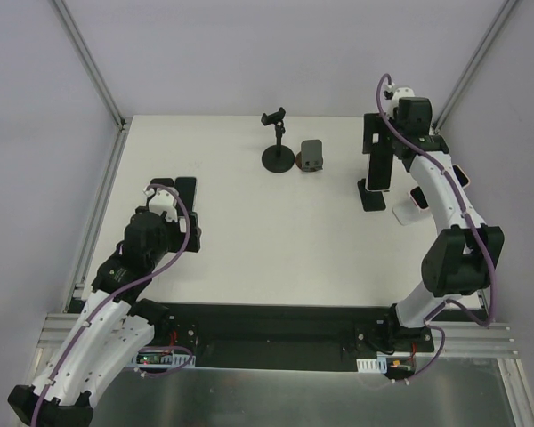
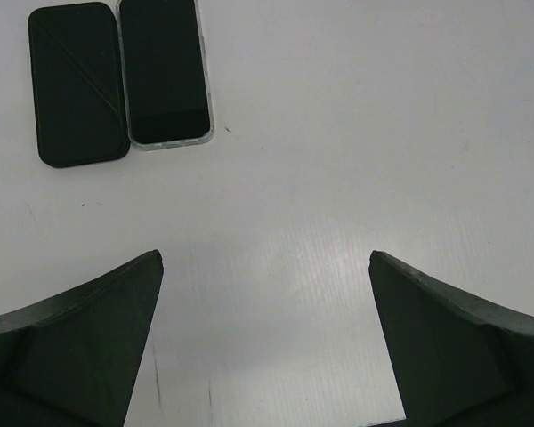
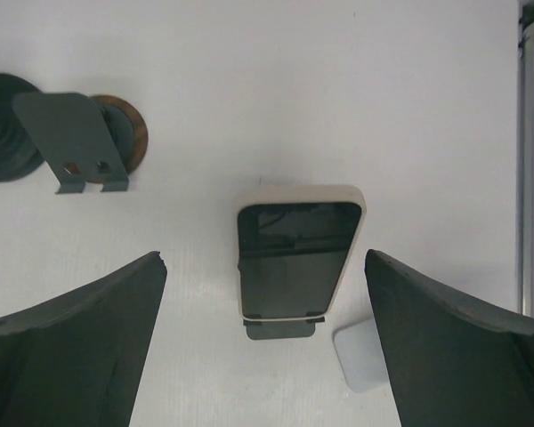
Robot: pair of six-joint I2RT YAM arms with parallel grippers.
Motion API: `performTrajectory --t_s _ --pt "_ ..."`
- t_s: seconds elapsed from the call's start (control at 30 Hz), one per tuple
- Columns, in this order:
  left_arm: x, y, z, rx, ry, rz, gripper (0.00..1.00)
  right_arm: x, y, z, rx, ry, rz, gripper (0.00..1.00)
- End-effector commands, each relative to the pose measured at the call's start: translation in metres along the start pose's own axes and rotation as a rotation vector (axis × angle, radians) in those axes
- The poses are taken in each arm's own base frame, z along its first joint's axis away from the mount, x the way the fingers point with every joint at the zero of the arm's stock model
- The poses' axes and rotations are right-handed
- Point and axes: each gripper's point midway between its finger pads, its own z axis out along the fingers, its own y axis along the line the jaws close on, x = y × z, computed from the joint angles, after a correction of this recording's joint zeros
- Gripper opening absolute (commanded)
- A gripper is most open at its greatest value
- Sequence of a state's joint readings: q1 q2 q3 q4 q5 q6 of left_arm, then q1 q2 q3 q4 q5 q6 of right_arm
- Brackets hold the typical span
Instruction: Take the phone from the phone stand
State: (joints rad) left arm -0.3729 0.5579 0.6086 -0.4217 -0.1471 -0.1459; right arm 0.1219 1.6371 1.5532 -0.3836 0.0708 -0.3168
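A phone (image 3: 298, 258) in a cream case leans upright on a dark phone stand (image 3: 280, 327), screen up, in the right wrist view. My right gripper (image 3: 265, 256) is open and hovers above it, one finger on each side, touching nothing. In the top view the phone (image 1: 379, 173) stands at the right of the table with the right gripper (image 1: 378, 142) over its top. My left gripper (image 2: 265, 256) is open and empty above bare table; in the top view it (image 1: 180, 222) is at the left.
Two phones lie flat at the left, one in a black case (image 2: 78, 84) and one in a clear case (image 2: 165, 71). A black tripod stand (image 1: 278, 142) and a grey stand (image 1: 312, 156) stand at the back centre. A pale grey object (image 3: 360, 356) lies beside the phone stand.
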Motion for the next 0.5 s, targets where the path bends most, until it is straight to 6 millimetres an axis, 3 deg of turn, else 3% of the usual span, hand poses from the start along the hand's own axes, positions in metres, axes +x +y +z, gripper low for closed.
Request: performTrajectory --t_s 0.0,0.2,0.47 --pt "-0.011 -0.010 0.004 0.044 -0.029 -0.008 0.99 0.028 0.000 0.002 -0.100 0.062 0.015 0.96" --pt "-0.009 -0.011 0.006 0.051 -0.016 -0.003 0.98 0.048 -0.013 0.018 -0.095 0.082 0.055 0.96" --pt "-0.006 -0.010 0.008 0.045 -0.007 0.000 0.98 0.056 -0.017 0.036 -0.103 0.090 0.052 0.96"
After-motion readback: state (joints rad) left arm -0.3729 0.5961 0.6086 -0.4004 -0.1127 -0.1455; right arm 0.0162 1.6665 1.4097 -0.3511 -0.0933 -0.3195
